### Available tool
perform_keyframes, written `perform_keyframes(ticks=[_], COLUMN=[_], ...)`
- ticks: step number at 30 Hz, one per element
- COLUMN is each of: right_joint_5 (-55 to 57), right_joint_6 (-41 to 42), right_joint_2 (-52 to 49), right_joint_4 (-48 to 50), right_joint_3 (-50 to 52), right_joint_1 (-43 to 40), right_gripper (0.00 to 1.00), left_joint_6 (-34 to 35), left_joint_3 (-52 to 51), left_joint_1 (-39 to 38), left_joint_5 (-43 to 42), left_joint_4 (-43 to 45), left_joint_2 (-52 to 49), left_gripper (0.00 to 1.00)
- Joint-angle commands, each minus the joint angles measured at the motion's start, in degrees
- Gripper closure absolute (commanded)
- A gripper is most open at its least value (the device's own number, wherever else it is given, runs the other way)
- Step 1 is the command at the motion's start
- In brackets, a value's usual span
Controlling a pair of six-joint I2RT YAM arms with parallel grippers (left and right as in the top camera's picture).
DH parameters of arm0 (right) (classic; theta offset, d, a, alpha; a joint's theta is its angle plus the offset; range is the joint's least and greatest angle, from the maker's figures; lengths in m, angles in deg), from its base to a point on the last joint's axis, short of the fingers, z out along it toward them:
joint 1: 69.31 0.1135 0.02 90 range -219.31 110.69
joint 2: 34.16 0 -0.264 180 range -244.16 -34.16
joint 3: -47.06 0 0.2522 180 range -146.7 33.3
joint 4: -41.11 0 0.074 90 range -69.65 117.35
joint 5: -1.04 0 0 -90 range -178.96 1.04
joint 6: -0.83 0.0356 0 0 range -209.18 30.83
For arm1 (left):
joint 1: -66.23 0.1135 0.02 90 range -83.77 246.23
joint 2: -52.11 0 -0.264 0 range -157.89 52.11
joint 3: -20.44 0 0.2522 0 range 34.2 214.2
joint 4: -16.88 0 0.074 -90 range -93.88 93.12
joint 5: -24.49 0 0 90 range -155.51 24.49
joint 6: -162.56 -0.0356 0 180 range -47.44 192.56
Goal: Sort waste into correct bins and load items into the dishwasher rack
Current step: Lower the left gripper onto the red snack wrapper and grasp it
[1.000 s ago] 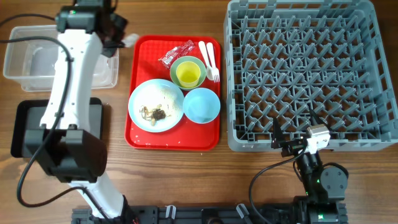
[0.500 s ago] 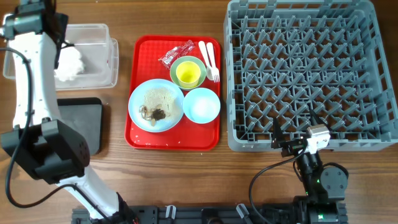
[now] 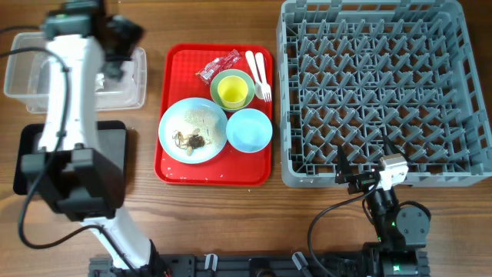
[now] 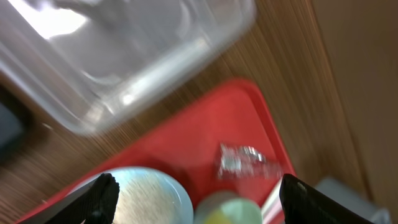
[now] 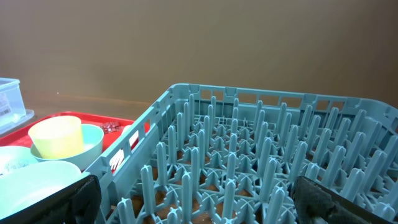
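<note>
Counter: brown wood, grain running left to right.
Red tray: flat, rounded corners, raised rim, lying left of centre on the Counter.
Wall: plain brown, seen in the right wrist view.

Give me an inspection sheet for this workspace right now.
Surface: wooden table, bare grain.
Job's things: dishwasher rack unloaded; light blue plate with food scraps, yellow cup in green bowl, blue bowl, red wrapper, white cutlery on red tray; clear tub; black tray.
Clutter: nothing seen.
Pincers: left pincer open, empty; right pincer open, empty, near rack.
Cables: black cable by right arm's base.
Surroundings: brown wall.
</note>
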Motion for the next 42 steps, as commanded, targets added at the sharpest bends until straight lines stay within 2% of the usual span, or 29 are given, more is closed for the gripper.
perform_keyframes(ticks=[1,7,13,18,29,31,39,42], right_joint_5=[0.57,0.57,0.57,0.57,0.57,0.57,0.57,0.57], right_joint_6=[0.22,0.22,0.24,0.22,0.24,0.22,0.22,0.22], right_joint_2=[0.24,0.24,0.24,0.24,0.24,0.24,0.24,0.24], right_joint_4=[0.13,0.13,0.13,0.13,0.13,0.13,0.13,0.13], right_joint_3=[0.07,0.07,0.07,0.07,0.07,0.07,0.07,0.07], right_joint_1=[-0.20,-0.20,-0.20,-0.20,-0.20,-0.20,-0.20,-0.20], right_gripper=[0.00,0.00,0.00,0.00,0.00,0.00,0.00,0.00], left_joint_6=[2.89,8.57,8.79,8.79,8.81,8.81,8.76,8.74], left_joint_3=[-1.33,-5.14,-5.73,-5.73,-5.73,-5.73,-5.77,-5.77], left_joint_1=[-5.77,-11.13,-12.41,-13.25,-16.68,-17.14,-17.77,-17.77], left_joint_5=[0.90,1.95,0.96,-5.46,-4.66,-3.15,4.50,4.72], left_joint_4=[0.48,5.53,14.64,19.15,23.61,23.56,23.45,23.12], left_joint_2=[-1.09,-4.42,-10.73,-15.37,-21.33,-21.86,-22.25,-22.82], left_gripper=[0.15,0.13,0.14,0.15,0.17,0.21,0.21,0.20])
